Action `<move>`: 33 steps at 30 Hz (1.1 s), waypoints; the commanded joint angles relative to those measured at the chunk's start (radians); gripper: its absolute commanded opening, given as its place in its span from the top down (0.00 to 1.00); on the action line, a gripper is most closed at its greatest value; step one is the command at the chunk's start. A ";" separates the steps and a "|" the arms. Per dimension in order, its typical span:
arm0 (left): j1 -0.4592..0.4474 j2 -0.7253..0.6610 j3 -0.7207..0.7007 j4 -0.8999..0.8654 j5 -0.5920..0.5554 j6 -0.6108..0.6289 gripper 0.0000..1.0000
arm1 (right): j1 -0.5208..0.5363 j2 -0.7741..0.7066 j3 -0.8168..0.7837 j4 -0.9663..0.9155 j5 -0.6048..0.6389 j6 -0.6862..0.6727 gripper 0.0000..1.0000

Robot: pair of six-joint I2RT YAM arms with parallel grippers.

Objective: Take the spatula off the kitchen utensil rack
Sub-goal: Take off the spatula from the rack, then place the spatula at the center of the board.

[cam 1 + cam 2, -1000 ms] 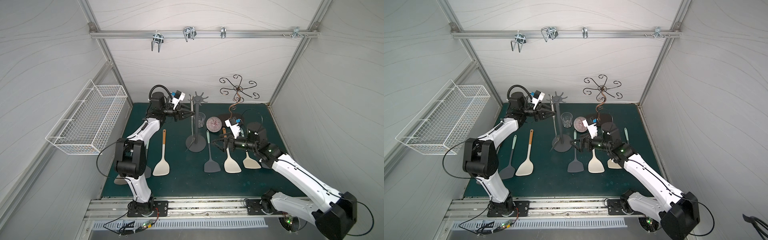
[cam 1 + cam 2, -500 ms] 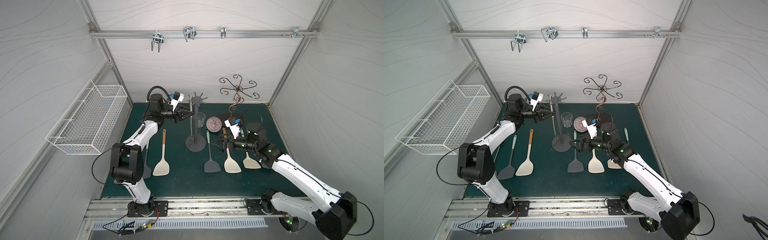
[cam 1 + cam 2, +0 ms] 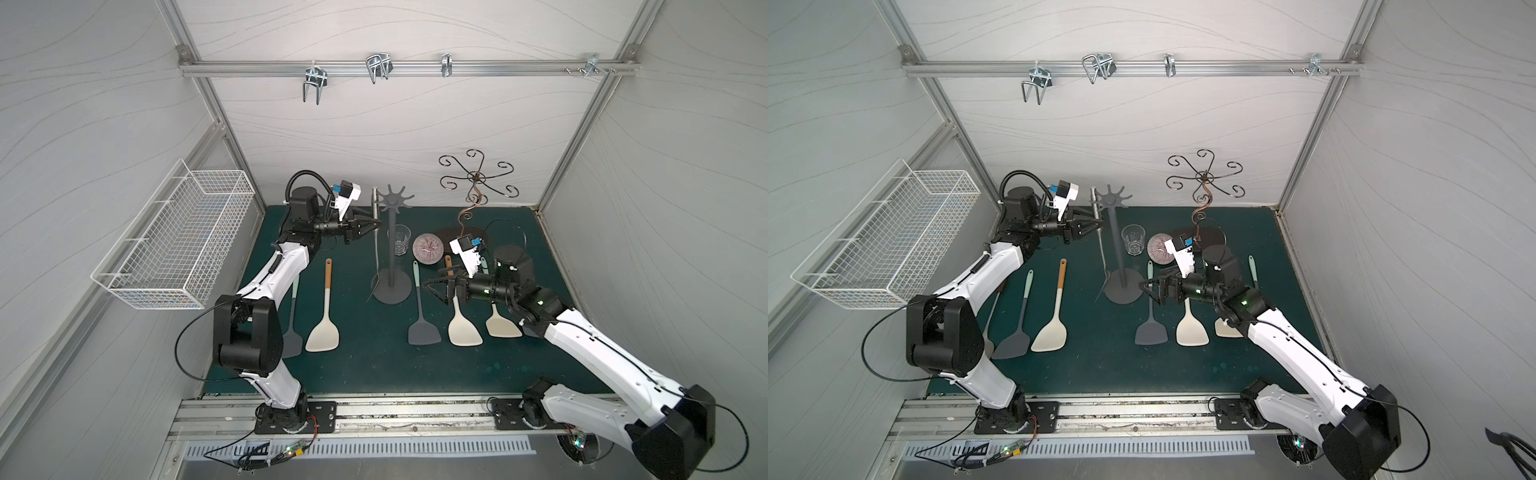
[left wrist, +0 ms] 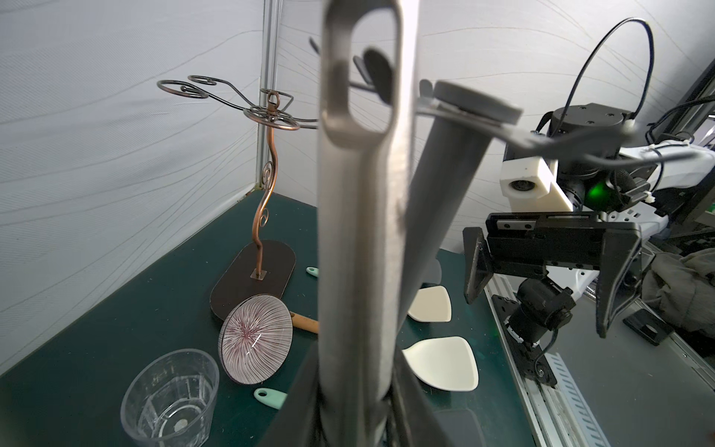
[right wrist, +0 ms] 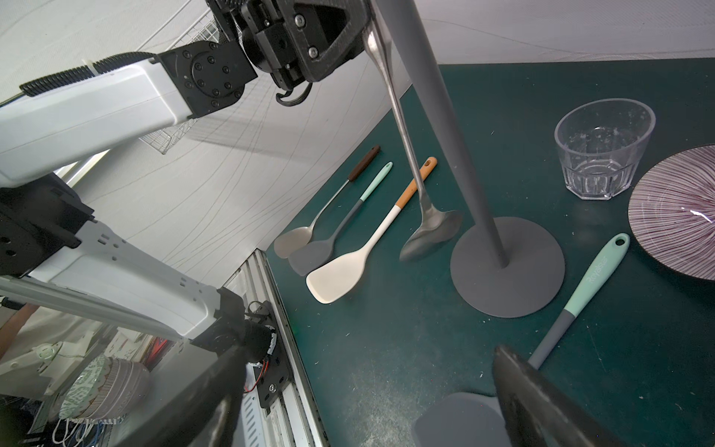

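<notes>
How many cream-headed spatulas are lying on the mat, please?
3: one cream spatula left of the grey rack, two right of it. Others may hide beneath the arms.

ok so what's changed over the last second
The left gripper, jaws shut on the metal spatula, has drawn the handle top slightly toward the robot's left, away from the crown of the kitchen utensil rack. The left elbow has swung outward and toward the front. Whether the handle hole has cleared its hook is unclear. The right gripper, jaws open, and the rack stayed put.

Shiny steel spatula (image 5: 429, 232), matt grey rack (image 5: 507, 271), clear glossy tumbler (image 5: 603, 151), dull green mat (image 5: 387, 348).
</notes>
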 commanded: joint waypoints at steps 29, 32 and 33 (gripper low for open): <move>0.068 -0.489 -0.212 -0.321 -0.730 -0.432 1.00 | 0.246 0.096 0.158 -0.253 0.371 -0.183 0.01; 0.068 -0.570 -0.236 -0.402 -0.776 -0.492 1.00 | 0.248 0.124 0.218 -0.352 0.389 -0.199 0.01; 0.067 -0.591 -0.235 -0.439 -0.779 -0.499 1.00 | 0.248 0.133 0.239 -0.385 0.397 -0.206 0.01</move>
